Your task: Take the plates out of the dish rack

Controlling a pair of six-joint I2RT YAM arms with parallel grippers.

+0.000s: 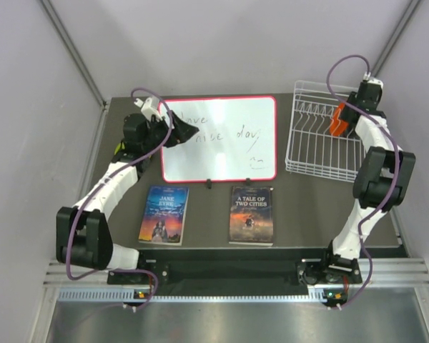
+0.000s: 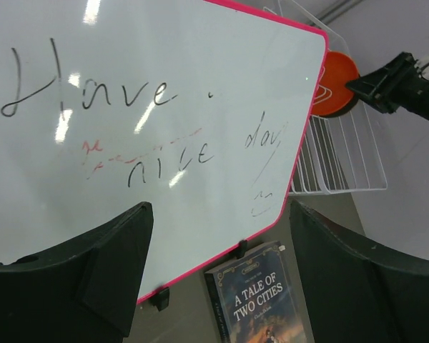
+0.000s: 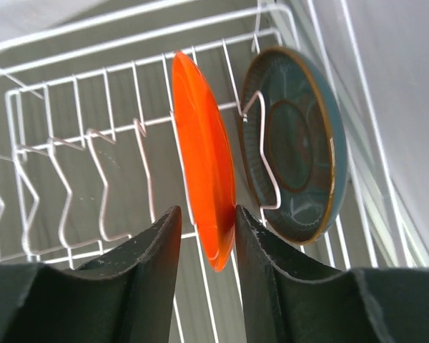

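Observation:
The white wire dish rack (image 1: 318, 153) sits at the table's far right. An orange plate (image 3: 204, 164) stands on edge between its prongs, with a dark blue-grey plate (image 3: 300, 143) upright just to its right. My right gripper (image 3: 206, 214) straddles the orange plate's upper rim. Its right finger touches the plate and a narrow gap shows at the left finger. My left gripper (image 2: 220, 207) hovers open over the whiteboard's left part with nothing between its fingers. From there the orange plate (image 2: 337, 82) and the rack (image 2: 343, 164) show in the distance.
A red-framed whiteboard (image 1: 222, 150) with handwriting lies at the back centre, beside the rack. Two books lie in front of it: "Jane Eyre" (image 1: 164, 214) on the left and "A Tale of Two Cities" (image 1: 251, 214) on the right. Walls close in on both sides.

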